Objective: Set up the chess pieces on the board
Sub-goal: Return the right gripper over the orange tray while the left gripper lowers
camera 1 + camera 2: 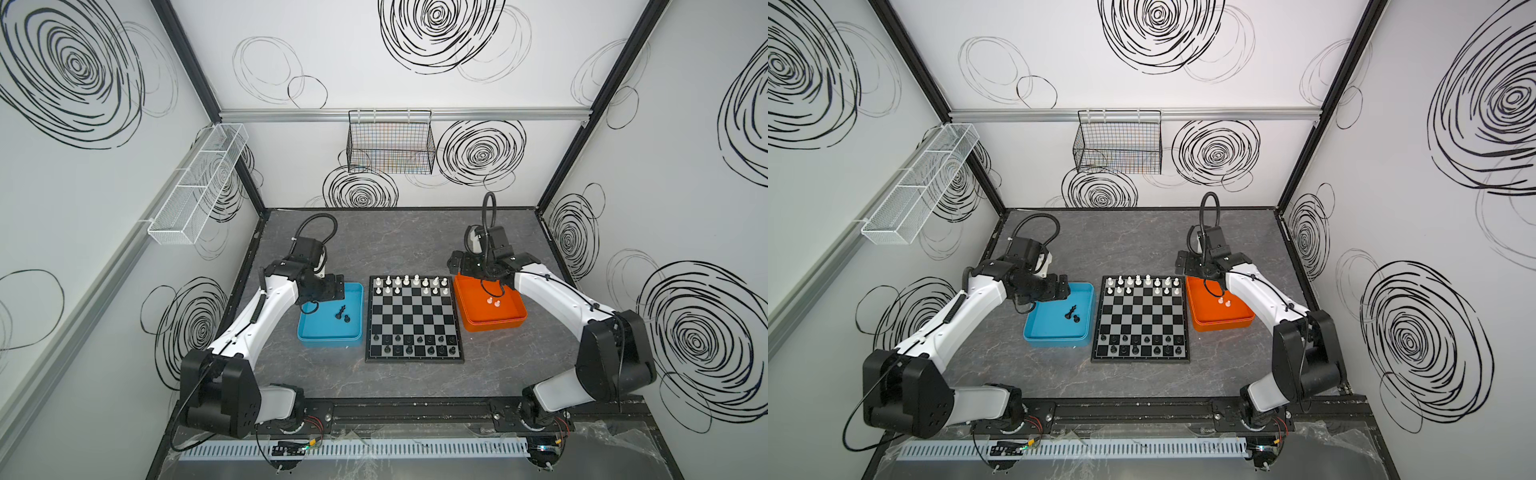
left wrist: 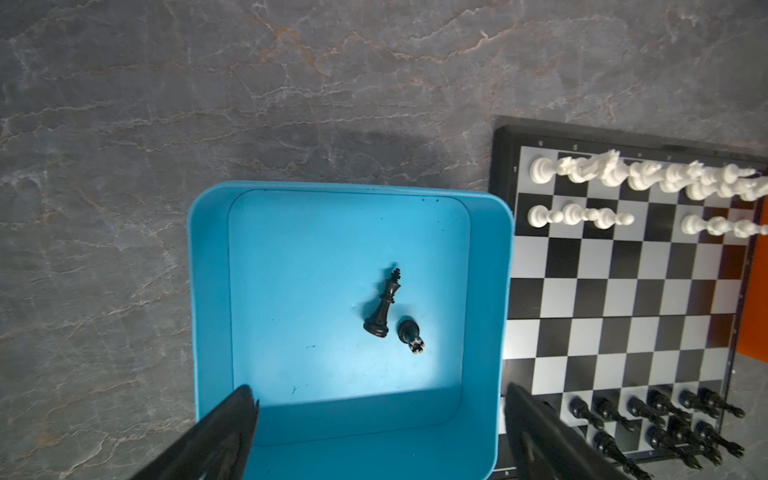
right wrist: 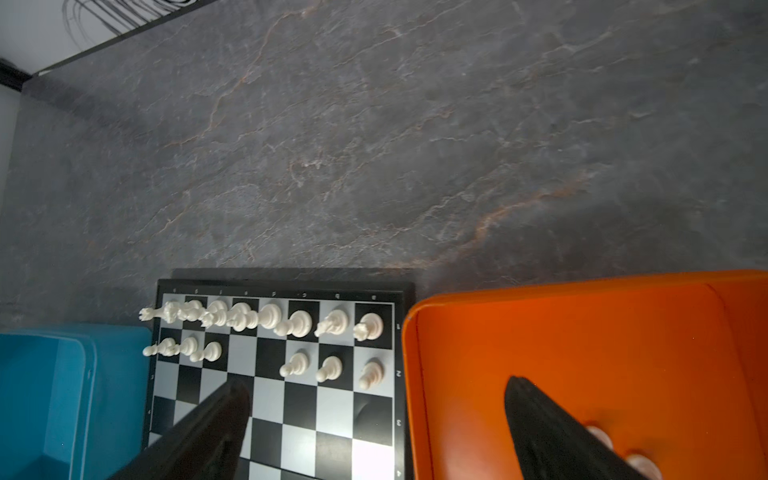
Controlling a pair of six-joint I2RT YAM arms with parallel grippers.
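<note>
Inside blue tray (image 2: 291, 291), two black pieces (image 2: 384, 307), orange tray (image 1: 494, 325), seemingly two pawns (image 1: 489, 300)

Left arm (image 1: 266, 303) is angling toward 1 o'clock and right arm (image 1: 552, 295) toward 11. Left gripper (image 2: 380, 390) and right gripper (image 3: 378, 382) are hanging with fingers (image 2: 224, 428) spread wide, gripping nothing.

My left arm (image 1: 243, 334) and right arm (image 1: 561, 297) match: white shell links (image 1: 278, 297) joined by black motor housings (image 1: 224, 390). Behind my jaws a ribbed black hose (image 1: 316, 215) arches over each wrist; a thin black cable (image 1: 547, 276) follows the link. Jaws: matte black, tapering. Farthest from them, red wires (image 1: 315, 424) at the base.
</note>
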